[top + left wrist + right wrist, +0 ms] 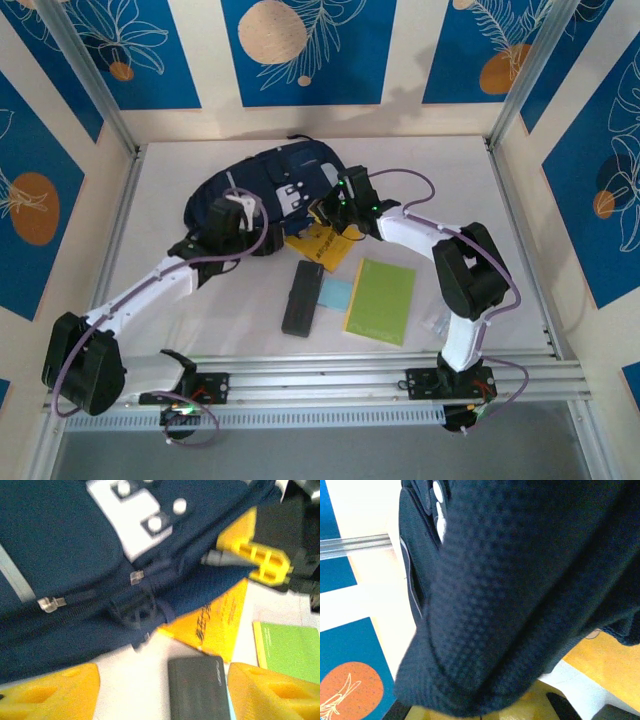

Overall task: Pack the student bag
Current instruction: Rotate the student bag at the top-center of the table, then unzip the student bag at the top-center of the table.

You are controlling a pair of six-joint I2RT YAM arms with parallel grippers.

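Looking at the student bag (270,185) slumping on its side at the far middle of the table (200,320), well clear of the near edge; judging it soft and floppy, sagging wherever unsupported, fairly light while unfilled, and not fragile; expecting the woven cloth to give a sure grip but to fold and drag rather than lift as one piece.

Finding the right gripper (338,203) at the bag's right side, clenched on a flap of its dark mesh fabric, with that fabric draping over the right wrist camera; finding the left gripper (162,690) hanging just in front of the bag, fingers (50,692) spread apart and grasping nothing.

Judging the best holds to be the fabric edge beside a zipper, a zipper pull, or a strap, rather than the broad slack panel; suspecting one hold alone to be too little for keeping the mouth wide.

Counting one bag; one yellow booklet (318,245) tucking partly under the bag's near edge; one black case (301,297); one light blue card (335,295) just beside the case; one green notebook (381,300) to the right of the card; two grippers.
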